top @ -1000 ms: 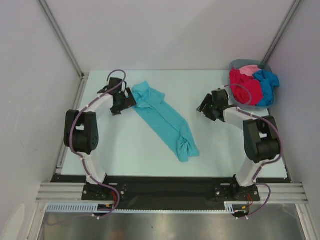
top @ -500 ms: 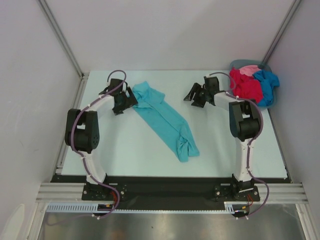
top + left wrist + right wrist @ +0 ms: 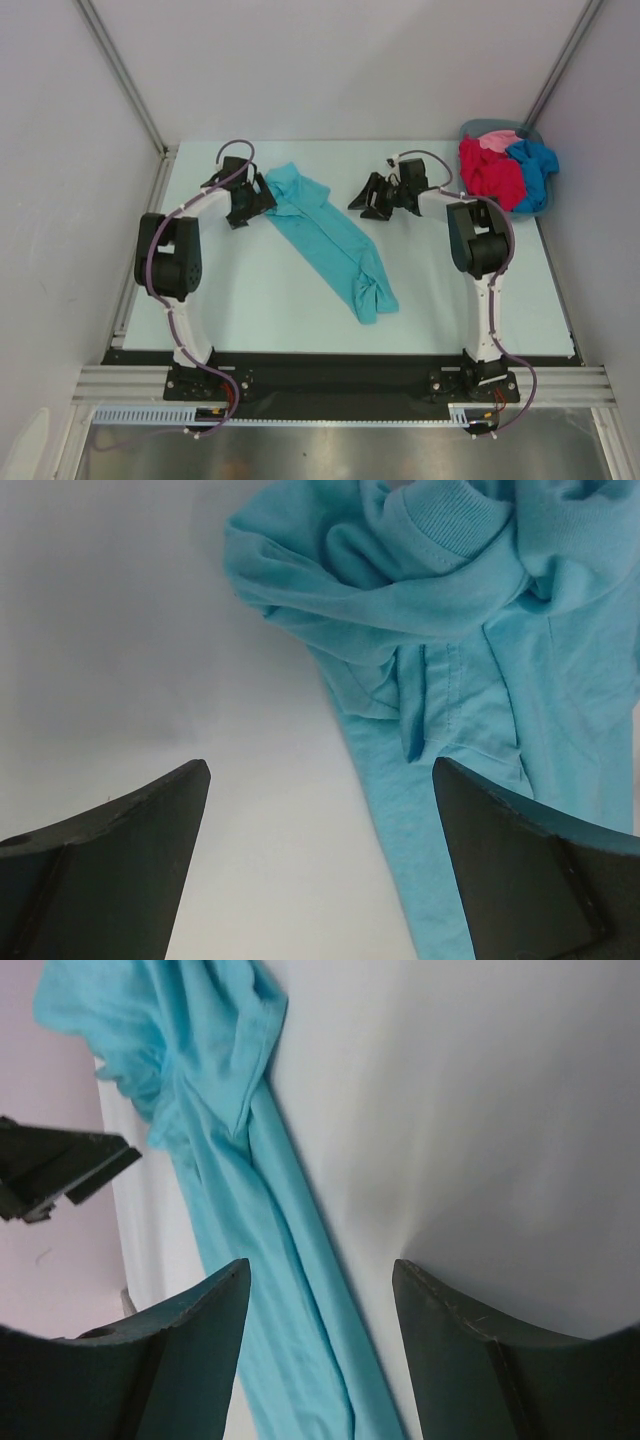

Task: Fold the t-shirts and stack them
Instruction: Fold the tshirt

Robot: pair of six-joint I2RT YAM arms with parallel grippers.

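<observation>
A teal t-shirt [image 3: 330,235] lies bunched in a long diagonal strip on the white table [image 3: 250,290], collar end at the back left. My left gripper [image 3: 262,200] is open at that collar end, just left of the cloth, holding nothing. In the left wrist view the teal shirt [image 3: 470,630] fills the upper right, with my left gripper [image 3: 320,780] over its edge. My right gripper [image 3: 362,198] is open and empty, to the right of the shirt's upper part. In the right wrist view my right gripper [image 3: 320,1275] has the teal shirt [image 3: 250,1240] beyond it. Red [image 3: 490,172], pink [image 3: 497,140] and blue [image 3: 533,162] t-shirts are piled in the basket.
A grey-blue basket [image 3: 490,127] stands at the table's back right corner. White walls with metal posts enclose the back and sides. The arms' bases are bolted along the near edge.
My right gripper has swung left from beside the basket toward the teal shirt. The left gripper and the shirt have stayed put.
</observation>
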